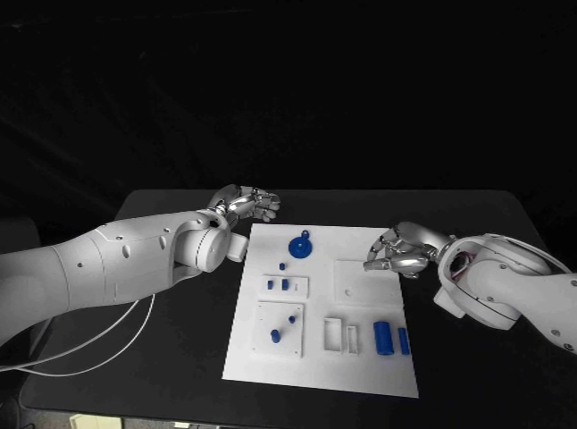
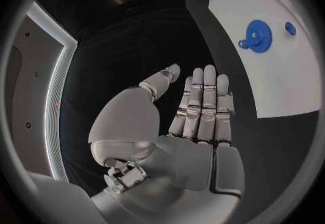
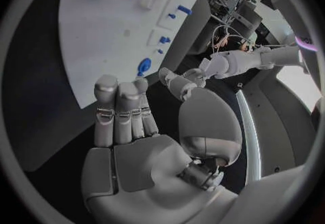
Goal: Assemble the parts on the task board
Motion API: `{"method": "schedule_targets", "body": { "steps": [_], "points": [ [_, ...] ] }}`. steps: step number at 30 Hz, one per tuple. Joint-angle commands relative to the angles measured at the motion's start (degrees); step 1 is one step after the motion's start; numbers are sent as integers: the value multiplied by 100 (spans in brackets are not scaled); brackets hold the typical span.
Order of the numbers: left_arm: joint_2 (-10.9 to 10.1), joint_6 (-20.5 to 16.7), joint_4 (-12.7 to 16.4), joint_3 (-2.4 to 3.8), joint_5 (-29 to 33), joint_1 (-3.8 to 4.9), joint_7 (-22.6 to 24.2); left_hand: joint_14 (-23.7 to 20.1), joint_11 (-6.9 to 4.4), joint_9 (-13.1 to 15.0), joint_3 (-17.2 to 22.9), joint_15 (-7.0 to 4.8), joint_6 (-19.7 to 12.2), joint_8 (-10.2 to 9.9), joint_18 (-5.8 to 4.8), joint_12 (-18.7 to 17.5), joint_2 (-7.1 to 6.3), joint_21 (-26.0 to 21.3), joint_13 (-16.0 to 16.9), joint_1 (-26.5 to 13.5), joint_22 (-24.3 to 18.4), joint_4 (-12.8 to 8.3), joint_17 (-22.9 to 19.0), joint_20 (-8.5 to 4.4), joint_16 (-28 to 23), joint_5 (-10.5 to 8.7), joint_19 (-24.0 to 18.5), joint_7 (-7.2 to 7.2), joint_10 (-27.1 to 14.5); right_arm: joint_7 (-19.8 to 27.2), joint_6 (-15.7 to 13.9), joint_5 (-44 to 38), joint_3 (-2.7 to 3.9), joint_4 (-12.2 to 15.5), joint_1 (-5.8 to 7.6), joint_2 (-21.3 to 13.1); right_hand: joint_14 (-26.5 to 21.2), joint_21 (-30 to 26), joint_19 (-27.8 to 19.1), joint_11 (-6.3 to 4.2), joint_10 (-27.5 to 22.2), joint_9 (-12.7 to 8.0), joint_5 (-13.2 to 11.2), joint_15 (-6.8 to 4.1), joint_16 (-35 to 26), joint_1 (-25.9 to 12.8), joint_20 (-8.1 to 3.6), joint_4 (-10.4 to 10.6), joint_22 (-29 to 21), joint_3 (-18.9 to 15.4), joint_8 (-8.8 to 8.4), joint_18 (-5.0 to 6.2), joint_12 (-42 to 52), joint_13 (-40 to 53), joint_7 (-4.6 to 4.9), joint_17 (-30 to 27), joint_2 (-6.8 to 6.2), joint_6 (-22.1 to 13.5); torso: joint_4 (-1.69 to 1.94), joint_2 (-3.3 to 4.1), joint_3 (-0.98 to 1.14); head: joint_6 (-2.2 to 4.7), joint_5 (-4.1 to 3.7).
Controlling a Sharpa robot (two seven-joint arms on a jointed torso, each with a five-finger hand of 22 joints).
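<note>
While both hands hover released, left hand [image 1: 246, 204], right hand [image 1: 405, 252], task board [image 1: 366, 362] long axis running away from robot

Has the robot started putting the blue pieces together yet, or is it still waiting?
Barely started, it seems. Done: I can't tell whether any piece is already fitted. In hand: nothing; the left hand hovers past the task board's far corner, the right hand at its right edge, both holding nothing. Left: the blue gear lies loose on the board, and two blue cylinders lie side by side near the front.
</note>
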Motion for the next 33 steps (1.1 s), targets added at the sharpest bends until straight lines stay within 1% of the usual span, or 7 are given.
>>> {"method": "schedule_targets", "body": {
  "steps": [1, 5, 10, 13, 17, 23, 33],
  "points": [
    [4, 286, 15, 0, 71, -2, 216, 31, 10, -12, -21, 3, -46, 22, 54, -23, -34, -39, -10, -84, 8, 58, 23, 14, -46, -44, 27, -9, 26, -775, 715, 373, -30, 54, -3, -132, -6, 89, 70, -8, -2, 47, -25, -9, 160, -140, -18, 89, 136, 42, 8, 562, 309, 244, 10, 116, -18, 27, -34, -18, 44, -11, -71],
    [-15, 453, 35, -1, 72, -16, 322, 18, 14, -25, -253, 10, -69, 23, 57, -37, -72, -69, -12, -259, 27, 51, 84, 19, -104, -35, 3, -6, 15, -1152, 1118, 729, -139, 214, -5, -314, -10, 191, 101, -34, -15, 139, -28, -40, 304, -371, -55, 196, 133, -25, 69, 562, 597, 484, -22, 220, -39, 105, -53, -26, 55, -38, -166],
    [-13, 568, 53, -5, 128, -26, 411, 17, 17, -38, -424, 14, -88, 24, 64, -49, -58, -105, -15, -370, 33, 23, 140, 24, -157, -79, -3, -2, 9, -1369, 1377, 756, -253, 426, -6, -578, -38, 270, 77, -44, -60, 218, -28, -52, 398, -762, -85, 332, 133, -197, 85, 562, 750, 628, -36, 292, 48, 105, -44, -25, 43, -33, -221],
    [-15, 677, 50, -11, 159, -30, 479, 5, 22, -53, -789, 23, -112, 18, 67, -68, -142, -166, -23, -820, 18, 117, 188, 32, -212, -496, -20, 3, -7, -1476, 1540, 769, -347, 478, -7, -666, -47, 325, 72, -60, -61, 264, -28, -66, 445, -916, -107, 350, 135, -267, 107, 562, 802, 675, -54, 326, 94, 139, -28, -24, 33, -24, -257],
    [-14, 754, 52, -17, 159, -45, 527, -11, 20, -67, -1067, 18, -139, 7, 98, -88, -202, -234, -33, -1318, -16, 301, 219, 25, -259, -499, -32, -1, -24, -1477, 1534, 769, -434, 515, -13, -668, -71, 398, 45, -76, -72, 308, -31, -79, 491, -1110, -138, 285, 134, -436, 106, 562, 829, 707, -65, 361, 203, 147, -57, -38, 21, -41, -273],
    [0, 769, 56, -20, 158, -67, 540, -29, 19, -74, -1103, 18, -150, 4, 122, -99, -208, -264, -38, -1410, -27, 346, 238, 23, -292, -498, -29, -4, -34, -1547, 1510, 720, -553, 477, -36, -606, -90, 453, -2, -81, -78, 346, -30, -87, 511, -1212, -161, 141, 125, -525, 89, 562, 836, 726, -74, 375, 287, 152, -62, -56, 6, -51, -304],
    [6, 776, 57, -20, 159, -68, 536, -33, 21, -79, -1113, 22, -160, 1, 132, -105, -172, -279, -41, -1431, -30, 354, 256, 28, -311, -497, -24, -2, -38, -1608, 1378, 677, -618, 424, -204, -404, -95, 493, -27, -78, -74, 367, -30, -83, 526, -1256, -167, 10, 119, -510, 60, 562, 840, 737, -71, 379, 361, 147, -57, -48, -9, -77, -242]
  ]
}}
